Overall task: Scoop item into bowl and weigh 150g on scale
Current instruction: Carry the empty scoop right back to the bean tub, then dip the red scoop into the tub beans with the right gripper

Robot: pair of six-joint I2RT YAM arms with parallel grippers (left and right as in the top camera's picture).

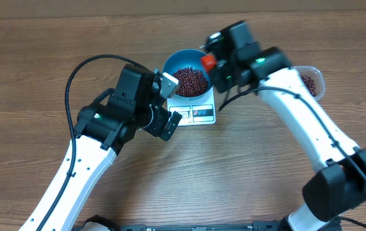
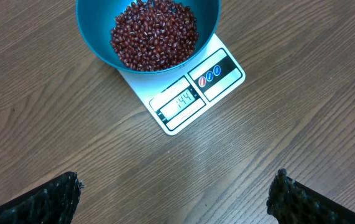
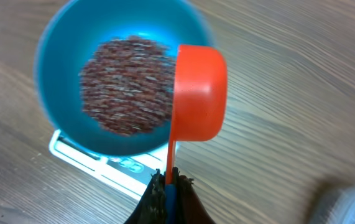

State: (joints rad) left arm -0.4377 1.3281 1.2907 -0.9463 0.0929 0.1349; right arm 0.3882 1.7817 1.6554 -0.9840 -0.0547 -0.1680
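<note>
Wood-grain table (image 1: 41, 38) under scale (image 2: 189, 94); left gripper (image 2: 174, 199) gapes empty, right gripper (image 3: 168, 186) pinches orange scoop (image 3: 199, 93)

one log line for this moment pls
right gripper: shut on orange scoop, tipped at bowl rim | left gripper: open, empty, facing scale | beans: heaped in bowl on scale | display: 144

Robotics lab bench: two white-and-black robot arms (image 1: 86, 160) reach from six o'clock over a brown wood-grain table (image 1: 29, 58) bearing a flat white rectangular kitchen scale (image 1: 202, 114).
</note>
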